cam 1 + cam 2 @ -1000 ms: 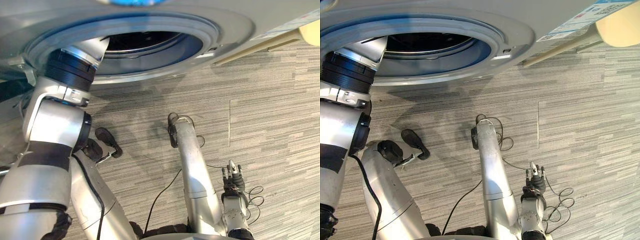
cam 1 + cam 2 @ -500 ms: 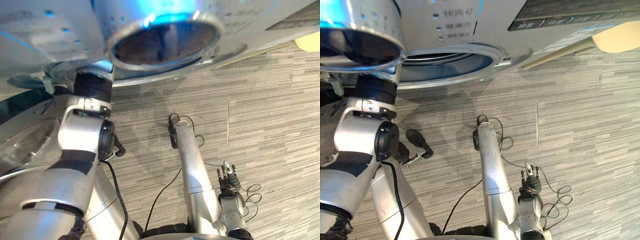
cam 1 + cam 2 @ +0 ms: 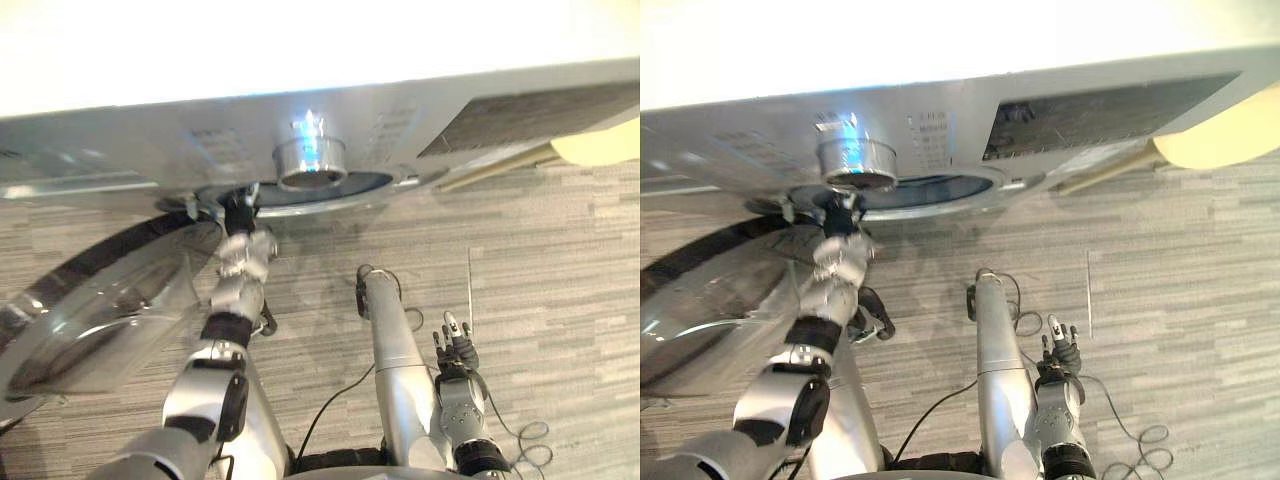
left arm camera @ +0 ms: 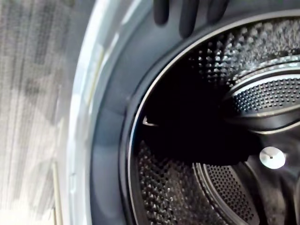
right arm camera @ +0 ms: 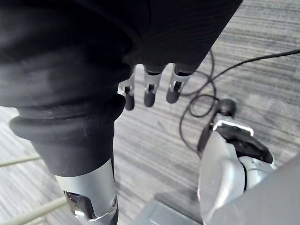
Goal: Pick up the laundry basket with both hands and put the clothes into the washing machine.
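The left hand [image 4: 187,16], fingers straight and empty, is held at the port rim of the open washing machine [image 3: 150,150], with the drum [image 4: 225,140] straight ahead of it, while the right hand [image 3: 455,350], relaxed and empty, is hung well short of the machine.

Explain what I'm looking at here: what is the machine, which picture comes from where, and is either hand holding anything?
This is a two-armed humanoid robot standing at a washer. The two wide pictures come from a camera pair on its head, looking down. The two close ones come from cameras on its wrists. The washer's round glass door is swung open on the robot's left. The left hand is at the rim of the opening, fingers straight, and its wrist camera looks into the dark perforated drum. The right hand hangs open over the striped floor. Neither hand holds anything.
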